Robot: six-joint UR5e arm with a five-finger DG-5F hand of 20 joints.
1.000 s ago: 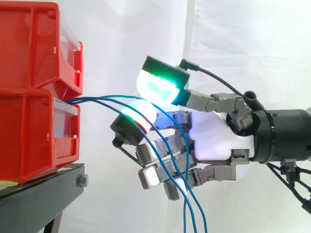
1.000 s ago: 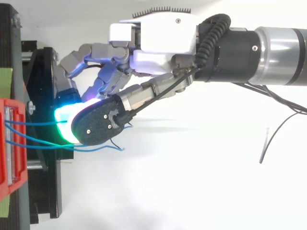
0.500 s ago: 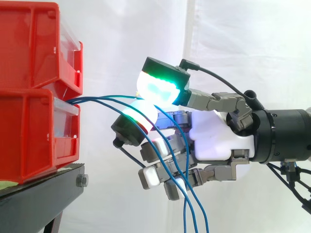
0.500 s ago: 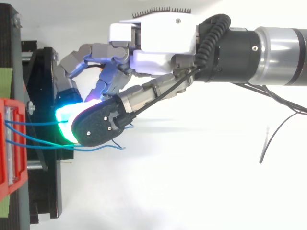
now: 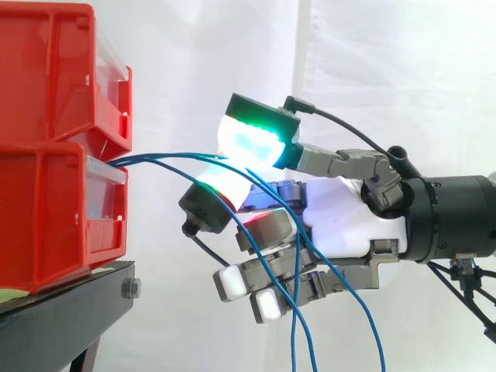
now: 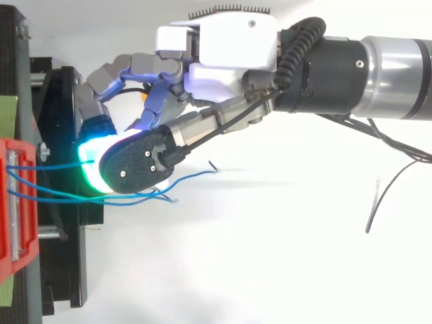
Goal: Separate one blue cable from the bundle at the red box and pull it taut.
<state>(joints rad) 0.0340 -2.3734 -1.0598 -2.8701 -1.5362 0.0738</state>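
Observation:
Three thin blue cables (image 5: 159, 157) leave the gap between the two stacked red bins (image 5: 54, 139) and run right to my hand (image 5: 349, 225). Two green-glowing fingertips (image 5: 252, 139) meet about one cable just right of the bins, pinching it. From there that cable arcs down and right. The other two cables (image 5: 294, 310) hang over the curled lower fingers and drop below the view. From above, the hand (image 6: 223, 40) reaches left toward the red box (image 6: 13, 202), with the cables (image 6: 54, 194) stretched between them and a loose end (image 6: 202, 173) under the hand.
The bins rest on a black stand (image 5: 70, 302) whose edge juts toward the hand. A white curtain (image 5: 387, 77) hangs behind. The arm (image 6: 378, 74) enters from the right. A thin dark wire (image 6: 378, 202) lies on the white floor at the right.
The lower fingers have shifted slightly. One blue cable has swung out to the right, away from the other two. Seen from above, its loose end moved right.

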